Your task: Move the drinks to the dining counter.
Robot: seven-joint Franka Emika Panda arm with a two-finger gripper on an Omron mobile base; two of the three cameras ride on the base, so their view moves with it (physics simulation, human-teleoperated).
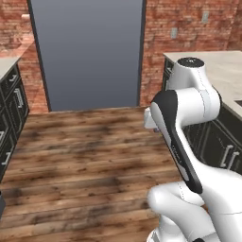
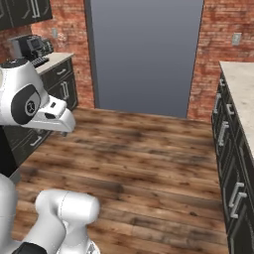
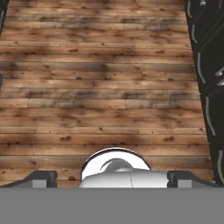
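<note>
The gripper (image 3: 112,178) is seen in the hand view with its two dark fingertips (image 3: 41,178) set wide apart at the bottom corners, and nothing is held between them. Below it, bare wooden floor (image 3: 105,87) is looked down on, with dark cabinet fronts (image 3: 208,78) running along one edge. In the base views the arm (image 1: 186,142) is folded up close to the base, in the middle of the kitchen aisle. A grey doorway panel (image 1: 87,52) is faced, set in a brick wall (image 2: 218,54). A pale worktop (image 2: 240,94) over dark cabinets is passed on the right, and a coffee machine (image 2: 31,47) is perched on another worktop on the left. None of the drinks is in sight, and the dining counter cannot be made out, so a drive is judged to be under way or needed. The risk: the aisle is narrow, and a folded elbow or the base could be clipped against a cabinet front if a turn is cut tight.
</note>
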